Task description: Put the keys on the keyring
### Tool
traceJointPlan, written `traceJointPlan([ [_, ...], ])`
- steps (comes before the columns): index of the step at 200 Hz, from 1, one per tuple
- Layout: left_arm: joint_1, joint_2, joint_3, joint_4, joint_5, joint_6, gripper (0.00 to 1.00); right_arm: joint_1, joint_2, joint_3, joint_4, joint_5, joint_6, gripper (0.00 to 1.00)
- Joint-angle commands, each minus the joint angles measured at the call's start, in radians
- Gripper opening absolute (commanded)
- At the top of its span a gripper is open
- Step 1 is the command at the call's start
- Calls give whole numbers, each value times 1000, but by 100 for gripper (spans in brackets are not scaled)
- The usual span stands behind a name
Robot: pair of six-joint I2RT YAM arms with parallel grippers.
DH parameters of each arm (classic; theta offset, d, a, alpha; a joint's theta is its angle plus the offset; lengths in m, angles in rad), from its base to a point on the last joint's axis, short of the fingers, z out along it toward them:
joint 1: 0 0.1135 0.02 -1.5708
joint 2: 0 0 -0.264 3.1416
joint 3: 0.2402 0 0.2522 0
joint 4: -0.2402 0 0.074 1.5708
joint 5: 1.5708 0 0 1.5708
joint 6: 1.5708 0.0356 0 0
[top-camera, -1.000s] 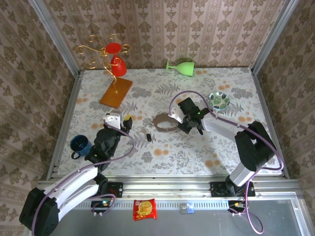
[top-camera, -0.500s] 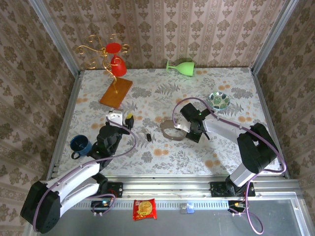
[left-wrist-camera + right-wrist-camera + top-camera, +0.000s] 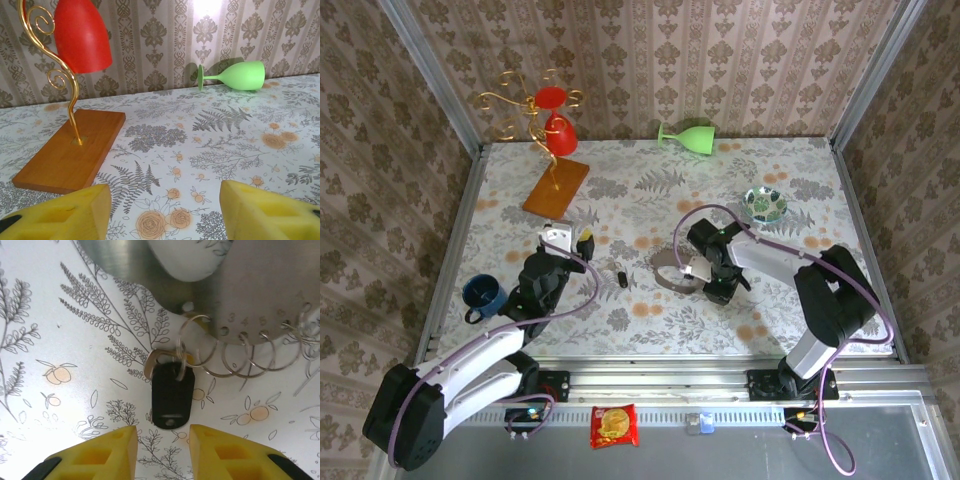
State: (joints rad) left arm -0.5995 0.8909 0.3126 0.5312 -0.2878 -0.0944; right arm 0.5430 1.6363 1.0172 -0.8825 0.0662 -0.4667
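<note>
right wrist: keyring (image 3: 260, 285) stamped 3 4 5 6; right jaws parted, left jaws wide.

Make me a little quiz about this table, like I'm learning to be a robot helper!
1. True or false: the light green plastic goblet stands upright.
2. What hangs on the curly gold wire stand with a wooden base? A) a red cup B) a spoon C) a banana
3. Which tool is above the large flat brownish-grey metal hoop, left or right?
Key: 1 false, it lies on its side. 2 A. 3 the right tool.
</note>
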Motion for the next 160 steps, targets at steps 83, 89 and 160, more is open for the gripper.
traceJointPlan([
  [83,9,123,125,-66,158,-3,62,-186,-274,-84,228,-149,840,31],
  [89,9,134,131,-66,166,-8,62,-193,-274,-95,224,-168,841,32],
  [160,9,184,170,-102,224,-48,61,-239,-214,-220,329,-306,920,33],
])
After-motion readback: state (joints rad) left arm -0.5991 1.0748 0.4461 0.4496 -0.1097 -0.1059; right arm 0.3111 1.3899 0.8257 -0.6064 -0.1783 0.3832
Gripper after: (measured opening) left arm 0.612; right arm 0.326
